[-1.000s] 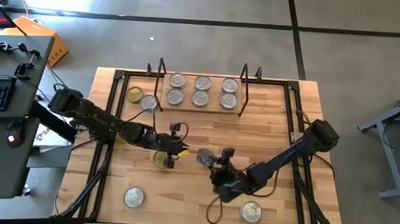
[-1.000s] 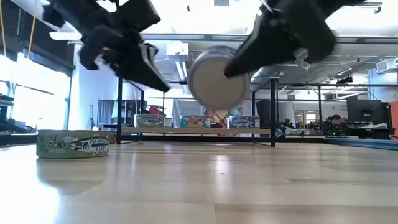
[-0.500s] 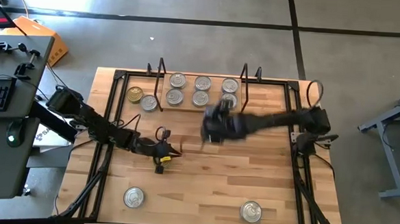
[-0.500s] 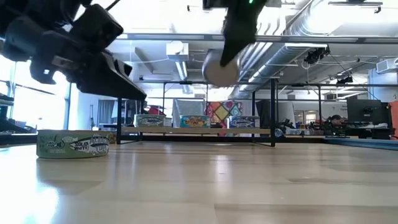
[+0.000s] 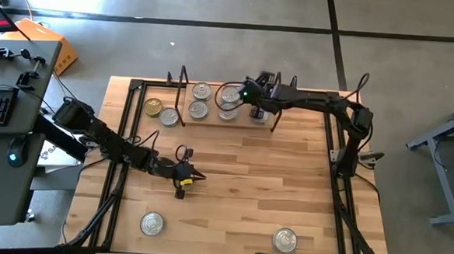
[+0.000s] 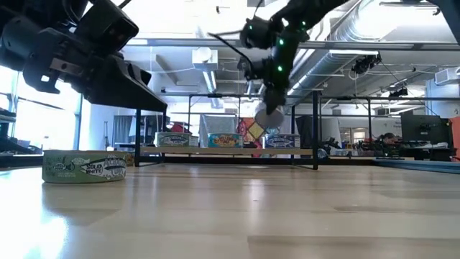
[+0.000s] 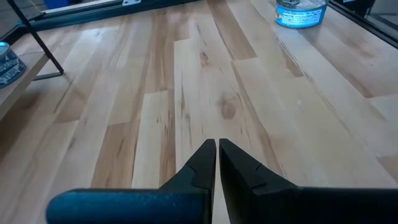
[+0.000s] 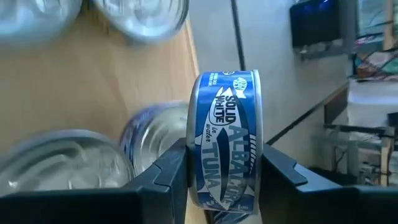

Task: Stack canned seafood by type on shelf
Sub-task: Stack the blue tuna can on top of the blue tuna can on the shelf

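The right hand (image 5: 253,100) hangs over the shelf (image 5: 212,120), its two fingers (image 8: 163,177) clamped on a blue-labelled tin (image 8: 225,140) marked "Solid White Albacore Tuna". The tin is turned on edge between the fingers, its label band facing the wrist camera. Just below and beyond the hand, silver-lidded tins (image 5: 199,100) sit on the shelf board in two rows; one with a blue side (image 8: 152,134) lies directly behind the gripped tin, and another silver lid (image 8: 62,165) sits beside that one. In the low view the gripped tin (image 6: 270,118) hangs above the tins standing on the shelf (image 6: 226,140).

The left hand (image 5: 191,176) is well away from the shelf, near the middle of the worktop (image 5: 286,192), with its fingers (image 7: 202,165) pressed together and nothing between them. They point across bare wood towards a blue-labelled tin (image 7: 301,11) far ahead of them.

Beside the shelf's left wire upright (image 5: 181,93), off the board, a gold-lidded tin (image 5: 152,107) and a silver-lidded one (image 5: 169,116) sit on the worktop. Behind the left hand, toward the worktop's near edge, rests another silver tin (image 5: 152,224), with one more (image 5: 285,240) near the right corner. A green-labelled tin (image 6: 85,167) stands close to the low camera.
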### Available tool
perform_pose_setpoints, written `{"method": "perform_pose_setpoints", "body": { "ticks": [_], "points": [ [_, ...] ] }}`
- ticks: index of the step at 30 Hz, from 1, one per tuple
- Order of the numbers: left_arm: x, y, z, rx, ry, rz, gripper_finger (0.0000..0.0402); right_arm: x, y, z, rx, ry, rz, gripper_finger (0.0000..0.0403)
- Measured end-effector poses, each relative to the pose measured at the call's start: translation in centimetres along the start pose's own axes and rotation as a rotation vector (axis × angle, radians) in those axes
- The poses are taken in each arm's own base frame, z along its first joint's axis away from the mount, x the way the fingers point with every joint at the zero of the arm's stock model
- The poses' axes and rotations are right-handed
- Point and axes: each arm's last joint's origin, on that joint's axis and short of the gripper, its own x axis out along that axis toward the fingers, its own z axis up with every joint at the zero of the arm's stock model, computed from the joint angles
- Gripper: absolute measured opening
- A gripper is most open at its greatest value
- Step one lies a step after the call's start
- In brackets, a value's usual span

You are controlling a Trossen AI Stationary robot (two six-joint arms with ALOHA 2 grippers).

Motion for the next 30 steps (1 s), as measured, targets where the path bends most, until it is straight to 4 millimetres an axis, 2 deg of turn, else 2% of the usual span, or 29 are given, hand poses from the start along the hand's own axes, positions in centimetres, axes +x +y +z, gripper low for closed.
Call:
{"method": "perform_pose_setpoints", "body": {
  "ticks": [7, 16, 24, 30],
  "points": [
    [0.0, 0.0, 0.1, 0.002, -0.005, 0.000, 0.0011, 2.0, 0.3, -1.5, 0.029, 0.055, 0.009, 0.0120],
    [0.0, 0.0, 0.1, -0.004, -0.012, 0.000, 0.0011, 2.3, 1.6, -2.2, 0.027, 0.083, 0.005, 0.0122],
    [0.0, 0.0, 0.1, -0.004, -0.013, 0.000, 0.0011, 1.2, 2.3, -1.1, 0.011, 0.032, 0.048, 0.0257],
    [0.0, 0.0, 0.1, -0.004, -0.013, 0.000, 0.0011, 0.3, 2.1, -0.4, 0.012, 0.010, 0.036, 0.0276]
  ]
}}
